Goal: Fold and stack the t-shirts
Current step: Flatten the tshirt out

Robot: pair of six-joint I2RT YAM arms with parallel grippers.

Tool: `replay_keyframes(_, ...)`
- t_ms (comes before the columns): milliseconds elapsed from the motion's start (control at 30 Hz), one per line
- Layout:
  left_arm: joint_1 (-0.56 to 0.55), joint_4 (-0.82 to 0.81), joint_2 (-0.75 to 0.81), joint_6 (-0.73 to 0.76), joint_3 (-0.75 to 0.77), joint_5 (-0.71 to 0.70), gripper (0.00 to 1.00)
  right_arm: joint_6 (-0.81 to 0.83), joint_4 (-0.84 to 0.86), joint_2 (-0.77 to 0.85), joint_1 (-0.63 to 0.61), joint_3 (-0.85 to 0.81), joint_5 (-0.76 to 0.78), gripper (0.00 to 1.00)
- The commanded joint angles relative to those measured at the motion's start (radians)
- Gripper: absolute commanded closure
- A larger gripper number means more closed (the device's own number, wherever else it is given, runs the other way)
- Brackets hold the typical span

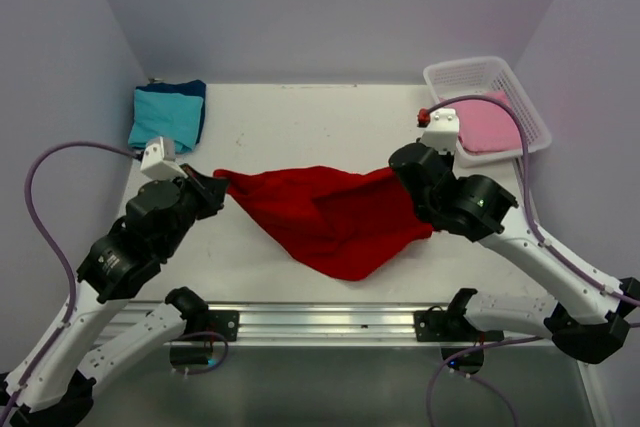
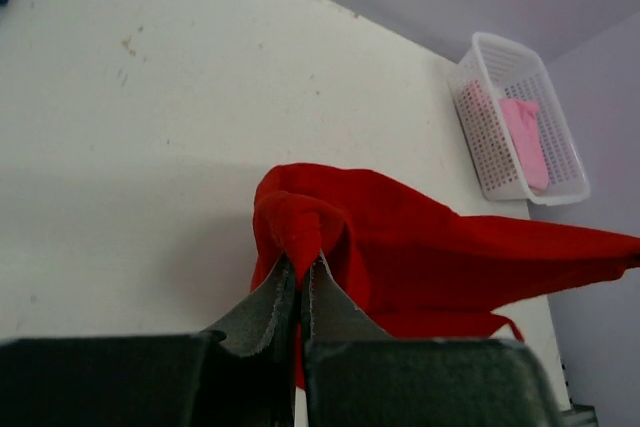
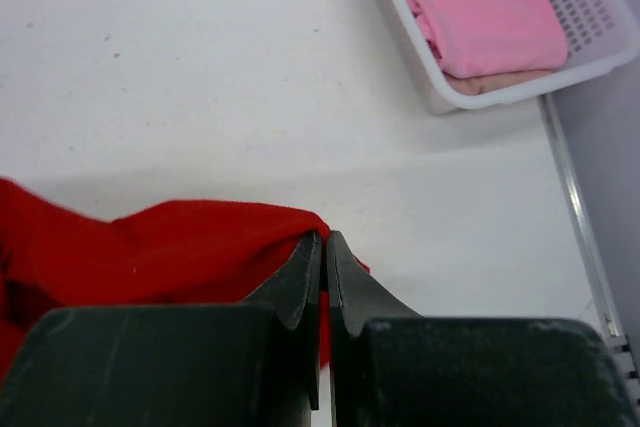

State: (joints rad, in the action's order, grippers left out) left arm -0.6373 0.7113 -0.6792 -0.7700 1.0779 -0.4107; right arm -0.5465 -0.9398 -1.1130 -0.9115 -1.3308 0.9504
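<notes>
Left gripper (image 2: 300,269) and right gripper (image 3: 325,243) are each clamped shut on a corner of the red t-shirt (image 1: 330,222). It stretches between them over the middle of the table (image 1: 300,117), sagging toward the near edge. Both grips look like tiny pinches, so pulling too hard could yank a corner free, and that sag might bunch when laid down.

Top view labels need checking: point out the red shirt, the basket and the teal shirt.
red shirt (image 1: 330,222), top view, middle of the cloth
basket (image 1: 465,63), top view, far rim
teal shirt (image 1: 165,115), top view, its middle
</notes>
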Motion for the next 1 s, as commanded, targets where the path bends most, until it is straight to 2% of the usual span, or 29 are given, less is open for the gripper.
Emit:
replay_keyframes(0,0.002,0.056,0.061,-0.193,-0.142,-0.005,1.00,0.013,-0.047,0.018,0.042,-0.045,0.108,1.00)
replay_keyframes(133,0.002,0.037,0.066,-0.281,-0.358,0.137,1.00,0.033,-0.028,0.007,0.060,-0.044,0.096,1.00)
replay_keyframes(233,0.004,-0.004,0.047,-0.327,-0.462,0.230,1.00,0.036,-0.022,-0.001,0.069,-0.047,0.091,1.00)
replay_keyframes(433,0.004,-0.003,0.095,-0.373,-0.584,0.317,0.98,0.069,0.009,-0.002,0.097,-0.041,0.074,1.00)
replay_keyframes(567,0.001,0.028,0.165,-0.379,-0.659,0.372,1.00,0.082,0.027,-0.008,0.111,-0.036,0.067,1.00)
replay_keyframes(700,0.002,0.047,0.245,-0.335,-0.711,0.404,1.00,0.098,0.050,-0.013,0.123,-0.028,0.047,1.00)
replay_keyframes(733,0.001,0.019,0.260,-0.309,-0.702,0.405,0.97,0.102,0.055,-0.015,0.123,-0.028,0.044,1.00)
replay_keyframes(767,0.001,0.005,0.260,-0.257,-0.691,0.430,0.88,0.100,0.056,-0.016,0.126,-0.027,0.039,1.00)
replay_keyframes(800,0.002,-0.030,0.248,-0.197,-0.656,0.432,0.63,0.100,0.058,-0.022,0.128,-0.028,0.033,1.00)
replay_keyframes(833,0.001,-0.051,0.235,-0.196,-0.636,0.431,0.51,0.100,0.058,-0.025,0.128,-0.028,0.033,1.00)
replay_keyframes(900,0.002,-0.099,0.199,-0.121,-0.564,0.414,0.39,0.102,0.061,-0.033,0.131,-0.028,0.022,1.00)
replay_keyframes(967,0.002,-0.148,0.181,-0.053,-0.530,0.388,0.35,0.106,0.061,-0.041,0.134,-0.030,0.019,1.00)
